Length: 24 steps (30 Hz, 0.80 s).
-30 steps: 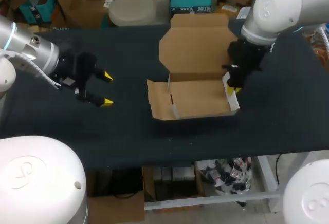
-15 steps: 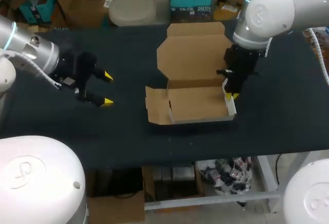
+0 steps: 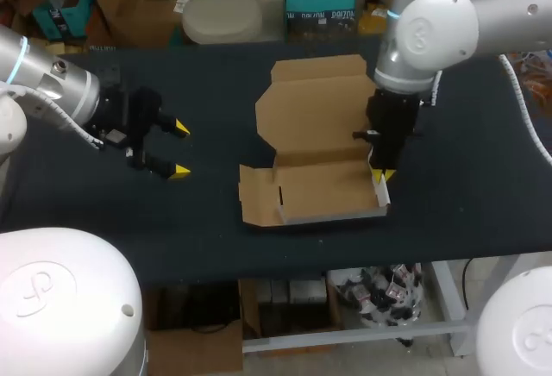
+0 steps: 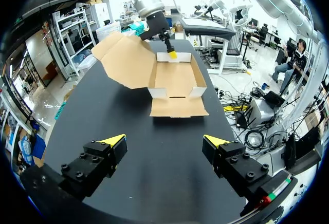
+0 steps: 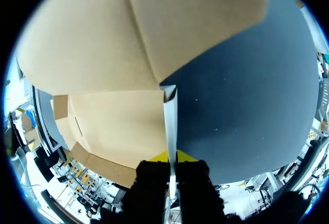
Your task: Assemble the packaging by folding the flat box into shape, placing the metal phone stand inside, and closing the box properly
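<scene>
So the right gripper [image 3: 378, 174] is pinched on the right side wall of the cardboard box [image 3: 319, 191], which sits mid-table near the front edge, lid [image 3: 310, 104] flipped open toward the back. Meanwhile the left gripper [image 3: 179, 148] hangs over the table [image 3: 216, 74] well off to the left, fingers spread wide.

Table [image 3: 216, 221]: one wide work table with a plain top.
Colour: matte black all over.
Place: fills the middle band of the head view, from the left side to the right side.
Near side: its front border crosses the lower middle of the frame.
</scene>
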Available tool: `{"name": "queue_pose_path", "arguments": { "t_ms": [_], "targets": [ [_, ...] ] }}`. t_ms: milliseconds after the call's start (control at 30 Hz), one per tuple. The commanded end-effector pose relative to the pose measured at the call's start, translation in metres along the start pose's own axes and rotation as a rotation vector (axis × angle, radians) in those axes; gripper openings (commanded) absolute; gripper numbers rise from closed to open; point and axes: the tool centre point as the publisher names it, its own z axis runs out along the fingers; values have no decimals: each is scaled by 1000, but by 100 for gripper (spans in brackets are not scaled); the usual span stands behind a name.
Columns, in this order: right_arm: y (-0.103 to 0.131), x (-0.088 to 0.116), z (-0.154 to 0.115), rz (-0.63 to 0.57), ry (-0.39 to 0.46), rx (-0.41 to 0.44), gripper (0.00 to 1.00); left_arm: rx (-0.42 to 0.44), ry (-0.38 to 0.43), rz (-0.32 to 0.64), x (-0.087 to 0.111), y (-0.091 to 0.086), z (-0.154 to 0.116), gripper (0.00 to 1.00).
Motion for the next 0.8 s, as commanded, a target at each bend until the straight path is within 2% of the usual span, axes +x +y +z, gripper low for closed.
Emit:
{"name": "queue_pose_path", "arguments": {
  "t_ms": [33, 400, 800],
  "targets": [
    [9, 0, 2, 12, -16, 56, 0, -5, 5, -1, -1, -1, -1, 100],
    [23, -3, 14, -28, 33, 75, 0, -5, 5, -1, -1, -1, -1, 100],
    [34, 9, 15, -31, 13, 61, 0, -5, 5, -1, -1, -1, -1, 100]
  ]
}}
